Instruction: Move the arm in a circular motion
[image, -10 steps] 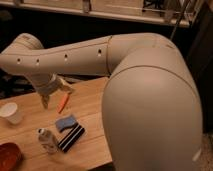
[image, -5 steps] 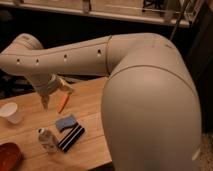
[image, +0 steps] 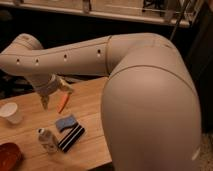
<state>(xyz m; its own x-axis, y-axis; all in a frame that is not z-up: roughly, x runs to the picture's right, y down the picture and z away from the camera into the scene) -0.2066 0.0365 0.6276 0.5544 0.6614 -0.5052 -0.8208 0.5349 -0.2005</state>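
The arm (image: pixel 145 95) is cream-white and very large. Its thick rounded segment fills the right foreground, and a long segment with small dark holes (image: pixel 65 56) reaches left to a joint at the upper left. From there the tapered gripper (image: pixel 52 95) hangs down over the wooden table (image: pixel 95 107). It is just left of an orange stick-shaped object (image: pixel 62 104) that lies on the table. Nothing can be seen held in the gripper.
A white cup (image: pixel 11 112) stands at the left. A blue sponge (image: pixel 66 122), a black striped packet (image: pixel 71 137) and a small bottle (image: pixel 47 140) lie below the gripper. A red-brown bowl (image: pixel 7 156) sits at the bottom left corner. Dark shelving runs behind the table.
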